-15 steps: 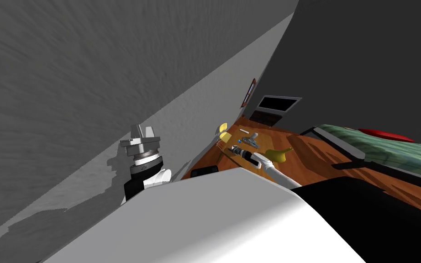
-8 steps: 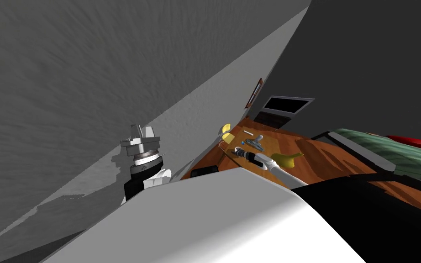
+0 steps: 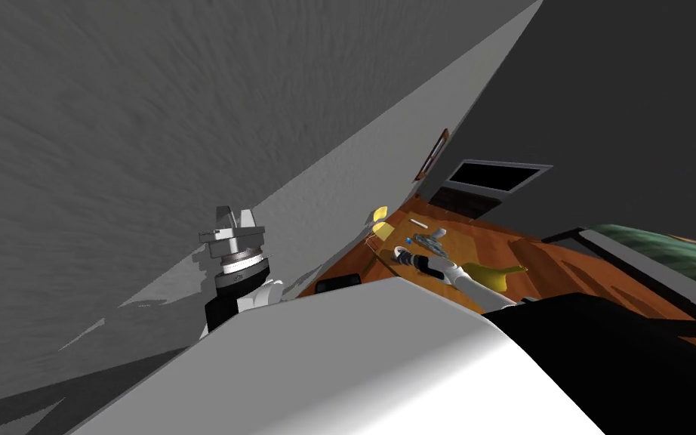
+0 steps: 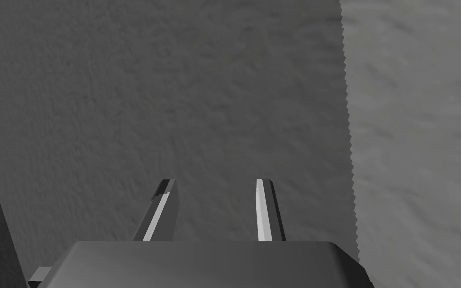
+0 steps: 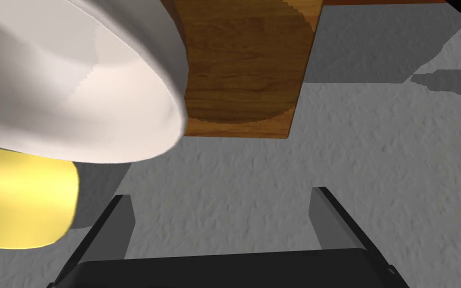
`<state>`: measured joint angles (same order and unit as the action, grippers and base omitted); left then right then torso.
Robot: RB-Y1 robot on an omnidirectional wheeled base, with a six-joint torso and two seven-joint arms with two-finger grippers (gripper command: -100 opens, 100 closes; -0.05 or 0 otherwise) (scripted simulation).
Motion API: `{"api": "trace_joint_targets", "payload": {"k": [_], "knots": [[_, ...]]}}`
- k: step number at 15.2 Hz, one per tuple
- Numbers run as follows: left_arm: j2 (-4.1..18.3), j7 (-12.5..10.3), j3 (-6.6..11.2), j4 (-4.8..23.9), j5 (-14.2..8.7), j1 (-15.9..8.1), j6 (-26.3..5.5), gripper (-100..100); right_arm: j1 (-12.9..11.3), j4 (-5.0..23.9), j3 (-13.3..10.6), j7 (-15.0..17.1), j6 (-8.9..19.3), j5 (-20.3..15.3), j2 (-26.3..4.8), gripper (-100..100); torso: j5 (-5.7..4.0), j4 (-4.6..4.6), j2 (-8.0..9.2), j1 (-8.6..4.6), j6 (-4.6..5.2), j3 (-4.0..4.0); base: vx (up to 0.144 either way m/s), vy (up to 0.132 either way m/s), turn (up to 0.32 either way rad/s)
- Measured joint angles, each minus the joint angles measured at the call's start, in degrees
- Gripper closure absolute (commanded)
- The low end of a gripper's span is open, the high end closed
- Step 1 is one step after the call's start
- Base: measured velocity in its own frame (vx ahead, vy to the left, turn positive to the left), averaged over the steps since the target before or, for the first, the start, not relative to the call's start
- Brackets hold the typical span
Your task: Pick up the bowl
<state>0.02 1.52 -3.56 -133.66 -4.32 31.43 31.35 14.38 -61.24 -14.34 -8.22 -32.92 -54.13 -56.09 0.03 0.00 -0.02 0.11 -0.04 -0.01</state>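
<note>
Holds right end effector (image 5: 220, 193) wide, empty, ready to straddle rim of round white bowl (image 5: 74, 85) at ten o'clock.

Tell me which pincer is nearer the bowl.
Right. The right pincer is open just short of the white bowl, which lies ahead and off to one finger's side. The left pincer is raised by the grey wall, well away from it.
</note>
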Motion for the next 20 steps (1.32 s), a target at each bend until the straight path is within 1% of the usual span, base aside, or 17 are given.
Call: {"api": "trace_joint_targets", "payload": {"k": [2,4,6,8,9,11,14,17,18,19,20], "knots": [[0.0,0.0,0.0,0.0,0.0,0.0,0.0,0,-0.3,3.6,-0.6,-1.5,-1.0,-1.7,-0.3,-100,0.0,0.0,0.01,0.0,0.03,0.0,0.009,0.034,0.141],[0.0,0.0,0.0,0.0,0.0,0.0,0.0,0,-0.7,5.3,-2.1,-1.0,-0.9,-4.0,-1.6,-100,0.01,0.0,0.01,0.05,0.01,0.01,0.008,0.041,0.169],[0.0,0.0,0.0,0.0,0.0,0.0,0.0,0,-1.2,7.7,-3.2,-1.0,-1.3,-5.9,-2.6,-100,0.02,0.0,0.01,0.05,0.02,0.0,0.01,0.038,0.157],[0.0,0.0,0.0,0.0,0.0,0.0,0.0,0,-1.6,10.7,-3.9,-1.9,-2.3,-7.5,-3.0,-100,0.01,0.0,0.02,0.04,0.03,0.01,0.006,0.034,0.141],[0.0,0.0,0.0,0.0,0.0,0.0,0.0,0,-1.2,11.4,-4.1,-2.3,-2.4,-8.1,-3.2,-100,0.01,0.0,0.04,0.03,0.06,0.02,0.009,0.037,0.153],[0.0,0.0,0.0,0.0,0.0,0.0,0.0,0,-1.6,13.6,-5.1,-2.8,-2.8,-9.9,-3.5,-100,0.01,0.0,0.02,0.04,0.04,0.01,0.012,0.037,0.149],[0.0,0.0,0.0,0.0,0.0,0.0,0.0,0,-1.5,16.3,-6.2,-3.4,-3.4,-12.1,-4.2,-100,0.01,0.01,0.03,0.05,0.03,0.02,0.009,0.033,0.125],[0.0,0.0,0.0,0.0,0.0,0.0,0.0,0,-3.0,21.5,-7.1,-5.3,-4.9,-14.2,-3.9,-100,0.02,0.01,0.03,0.06,0.01,0.02,0.01,0.043,0.18],[0.0,0.0,0.0,0.0,0.0,0.0,0.0,0,-3.5,23.8,-7.3,-6.4,-5.7,-14.8,-3.8,-100,0.02,0.0,0.01,0.08,0.02,0.01,0.02,0.049,0.184],[0.0,0.0,0.0,0.0,0.0,0.0,0.0,0,-3.7,25.1,-7.7,-6.9,-6.2,-15.7,-3.9,-100,0.02,0.0,0.0,0.1,0.02,0.0,0.021,0.05,0.133],[0.0,0.0,0.0,0.0,0.0,0.0,0.0,0,-3.7,25.6,-8.3,-6.8,-6.4,-16.6,-4.2,-100,0.03,0.0,-0.01,0.11,0.04,0.0,0.027,0.044,0.1]]}}
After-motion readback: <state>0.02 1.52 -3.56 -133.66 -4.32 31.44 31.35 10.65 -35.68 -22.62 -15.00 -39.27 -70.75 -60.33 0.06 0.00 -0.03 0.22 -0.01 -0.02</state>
